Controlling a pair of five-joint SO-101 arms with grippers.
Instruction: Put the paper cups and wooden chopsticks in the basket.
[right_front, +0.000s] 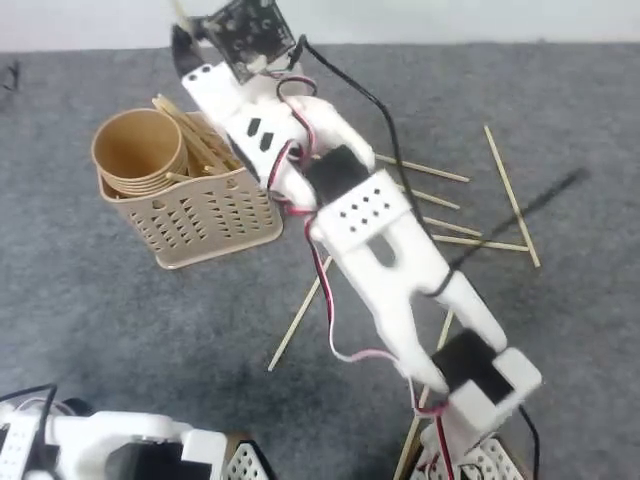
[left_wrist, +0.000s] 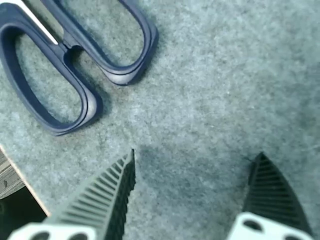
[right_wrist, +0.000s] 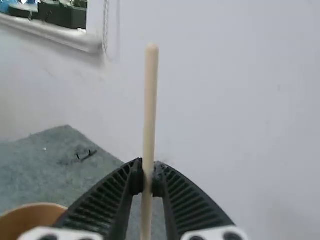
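R gripper clenched on 1 chopstick nr basket; thin pinch, stick may pivot on drop, miss rim. L gripper released, over mat.

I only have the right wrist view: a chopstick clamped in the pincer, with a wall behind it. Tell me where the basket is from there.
Observer: In the high view, the right pincer sits just beyond the far rim of the basket, near the stacked paper cups.
Operator: Report what isn't in yet.
Observer: Several loose chopsticks lie on the carpet on the robot's right, and another chopstick lies on the near side of the basket.
Operator: Now the other pincer.
Observer: The left pincer is open over the carpet, close to dark scissors handles.
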